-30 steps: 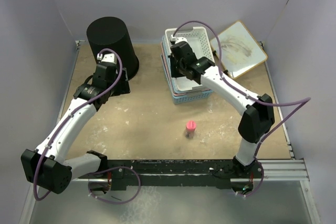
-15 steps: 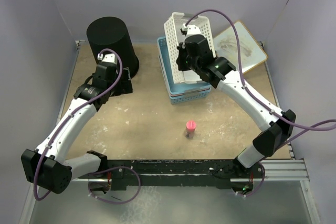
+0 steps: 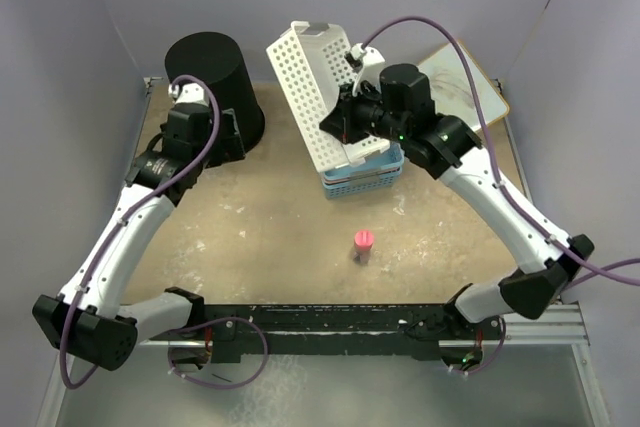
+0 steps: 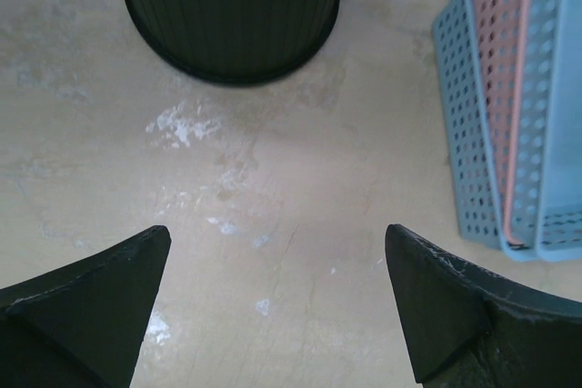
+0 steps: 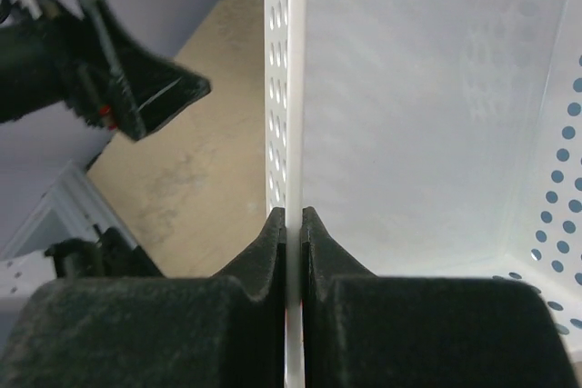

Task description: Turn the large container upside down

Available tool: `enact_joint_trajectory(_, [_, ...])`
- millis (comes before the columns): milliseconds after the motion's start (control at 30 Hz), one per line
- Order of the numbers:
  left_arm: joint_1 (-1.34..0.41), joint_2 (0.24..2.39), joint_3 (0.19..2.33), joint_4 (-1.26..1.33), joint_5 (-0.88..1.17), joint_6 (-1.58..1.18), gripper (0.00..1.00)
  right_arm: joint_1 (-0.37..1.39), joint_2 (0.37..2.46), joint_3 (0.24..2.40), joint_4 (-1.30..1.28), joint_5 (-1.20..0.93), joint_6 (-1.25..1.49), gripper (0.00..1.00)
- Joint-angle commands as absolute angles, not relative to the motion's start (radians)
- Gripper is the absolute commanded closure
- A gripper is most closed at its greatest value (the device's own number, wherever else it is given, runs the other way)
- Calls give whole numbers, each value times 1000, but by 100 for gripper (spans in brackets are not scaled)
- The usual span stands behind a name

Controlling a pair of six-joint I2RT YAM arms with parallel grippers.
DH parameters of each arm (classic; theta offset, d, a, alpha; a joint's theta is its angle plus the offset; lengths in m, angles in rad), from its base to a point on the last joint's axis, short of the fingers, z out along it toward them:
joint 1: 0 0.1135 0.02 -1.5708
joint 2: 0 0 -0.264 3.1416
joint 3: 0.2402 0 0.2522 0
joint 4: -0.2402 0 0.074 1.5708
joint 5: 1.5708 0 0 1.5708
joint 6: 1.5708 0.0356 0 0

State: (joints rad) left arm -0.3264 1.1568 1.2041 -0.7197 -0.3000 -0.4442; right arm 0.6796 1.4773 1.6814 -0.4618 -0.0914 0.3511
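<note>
Standing at the table's (image 3: 270,237) far-left corner, the large container (image 3: 208,72) looks light, stiff and slick, likely best taken by its rim; left fingers (image 4: 100,288) gape wide, empty, just short of it, while right fingers (image 5: 264,252) pinch a white basket's (image 3: 315,97) wall.

My two arms: white links, black joints, purple cabling.
On my feed the left arm (image 3: 130,232) and right arm (image 3: 490,202) both have smooth white tubular links between chunky black joint housings. A purple cable (image 3: 405,19) loops loose off each wrist and again near the bases. The left fingers (image 4: 91,302) are matte black wedges, faintly scuffed; the right fingers (image 5: 264,256) look black and grainy.
</note>
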Motion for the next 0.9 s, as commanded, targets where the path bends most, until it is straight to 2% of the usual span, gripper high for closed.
enact_joint_trajectory(0, [-319,1107,1314,-690,-313,-441,0,682,1373,1636,-351,-300,322,100])
enact_joint_trajectory(167, [-319,1055,1333,-640,-269,-426,0,682,1331,1591,-354,-327,295,100])
enact_joint_trajectory(533, [-319,854,1199,-438,-217,-353,1,682,1201,1498,-330,-289,293,100])
enact_joint_trajectory(700, [-319,785,1170,-369,-140,-283,1,682,1198,1485,-328,-322,281,100])
enact_joint_trajectory(867, [-319,662,1083,-239,-154,-235,1,682,1214,1476,-302,-339,284,100])
